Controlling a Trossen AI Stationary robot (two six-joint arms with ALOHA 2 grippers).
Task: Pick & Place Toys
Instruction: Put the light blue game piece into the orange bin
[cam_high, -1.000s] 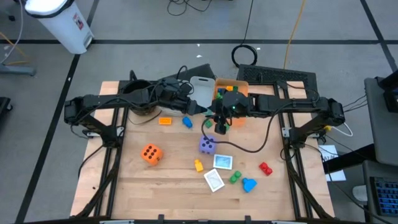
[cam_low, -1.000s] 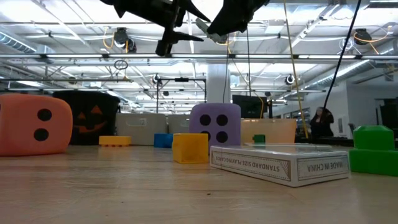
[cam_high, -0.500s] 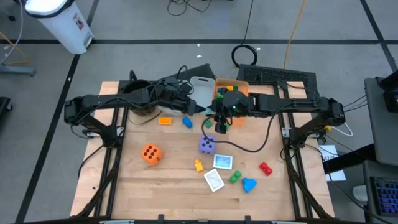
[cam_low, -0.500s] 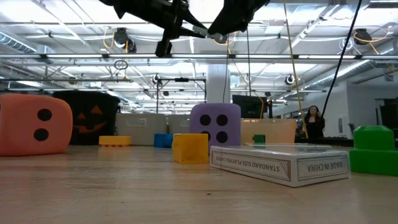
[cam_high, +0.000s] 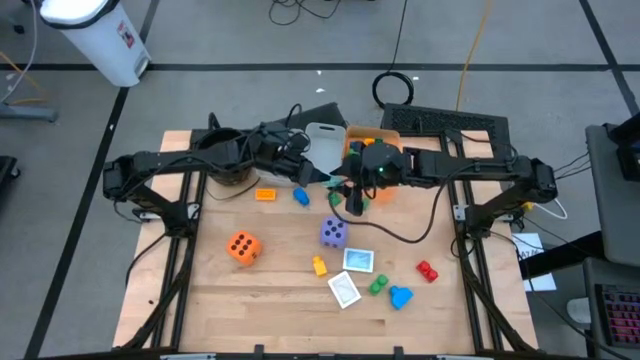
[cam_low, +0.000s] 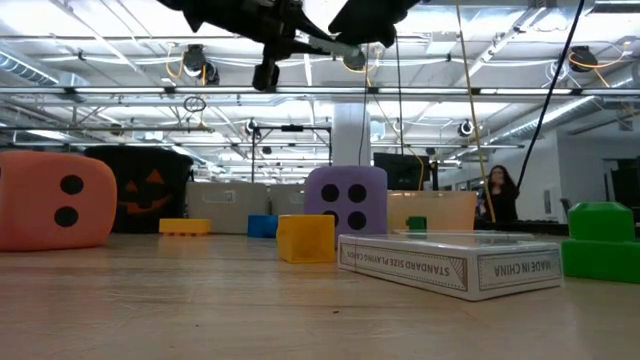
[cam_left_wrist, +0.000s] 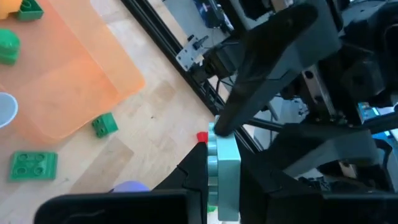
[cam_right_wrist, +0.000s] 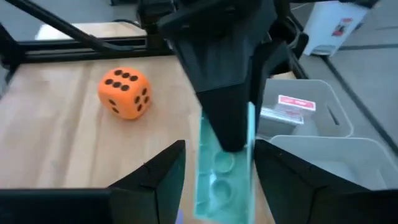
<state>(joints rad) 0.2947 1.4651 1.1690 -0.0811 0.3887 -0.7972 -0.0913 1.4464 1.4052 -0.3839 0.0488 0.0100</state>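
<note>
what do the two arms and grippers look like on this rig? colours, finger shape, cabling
Both arms are matte black, jointed segments. The left gripper and right gripper have flat, dark fingers that taper toward the tips. A small green light glows on the right wrist housing, and a loose black cable hangs from the right arm across the wooden table.

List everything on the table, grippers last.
orange die: one, orange, front left
purple die: one, purple, centre
orange block: one, orange, back left
blue blocks: two, blue, back centre and front right
yellow block: one, yellow, front centre
red block: one, red, right
green blocks: several, green, front and back
cards: two, teal and white, front centre
orange bin: one, orange, back
grey bins: two, grey, back
black pot: one, black, back left
teal block: one, teal, midair
left gripper: shut on teal block
right gripper: open around it
</note>
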